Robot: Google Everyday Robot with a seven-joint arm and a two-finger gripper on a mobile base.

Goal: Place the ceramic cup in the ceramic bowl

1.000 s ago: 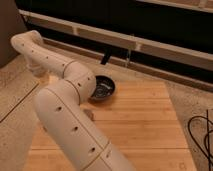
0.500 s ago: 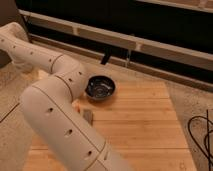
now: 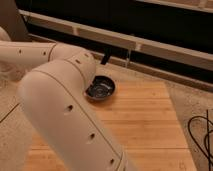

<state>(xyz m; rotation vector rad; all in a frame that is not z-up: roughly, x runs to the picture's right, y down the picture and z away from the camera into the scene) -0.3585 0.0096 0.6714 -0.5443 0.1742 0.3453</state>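
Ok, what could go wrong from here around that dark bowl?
The arm overlaps the left rim of the ceramic bowl in this view, so a swing might knock it. The gripper is out of view past the left edge, jaws shut, and no ceramic cup shows, so a drop could miss.

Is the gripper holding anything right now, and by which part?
Cannot tell: the gripper is shut but out of view, behind or beyond the arm. No cup is visible; the ceramic bowl sits free.
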